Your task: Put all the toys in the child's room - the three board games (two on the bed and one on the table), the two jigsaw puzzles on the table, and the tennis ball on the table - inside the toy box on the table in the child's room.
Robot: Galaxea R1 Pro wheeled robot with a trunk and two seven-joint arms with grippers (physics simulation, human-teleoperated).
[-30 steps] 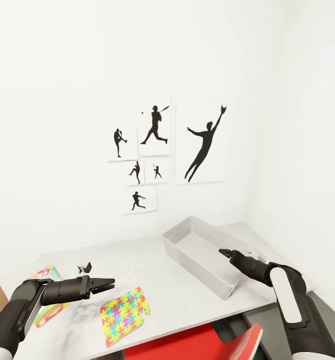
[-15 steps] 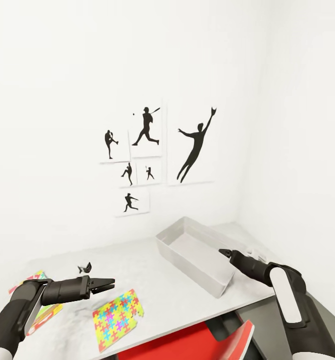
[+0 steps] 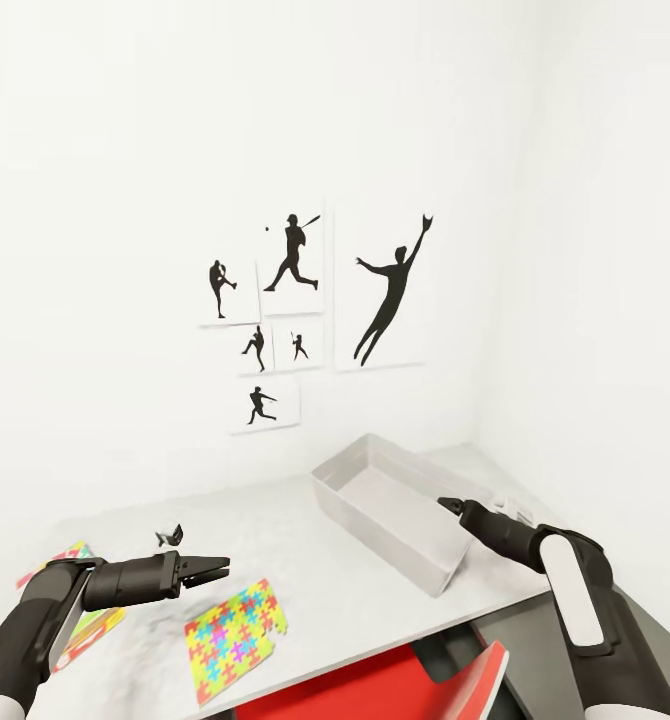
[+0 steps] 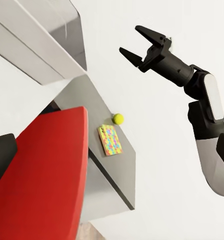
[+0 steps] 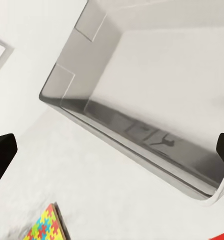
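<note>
Wall: white, with black sports-silhouette pictures (image 3: pixel 315 320) above the table.
Table (image 3: pixel 355 590): light grey top, reaching into the room's corner.
Toy box (image 3: pixel 395 505): grey bin, angled near the table's far right corner.
Jigsaw puzzle (image 3: pixel 233 635): flat at the table's near edge.
Board game (image 3: pixel 80 600): at the table's left edge, partly behind the left arm.
Left gripper (image 3: pixel 215 568): above the table, fingers apart.
Right gripper (image 3: pixel 447 506): at the toy box's near end.
Red object (image 3: pixel 375 690): below the table's near edge.
</note>
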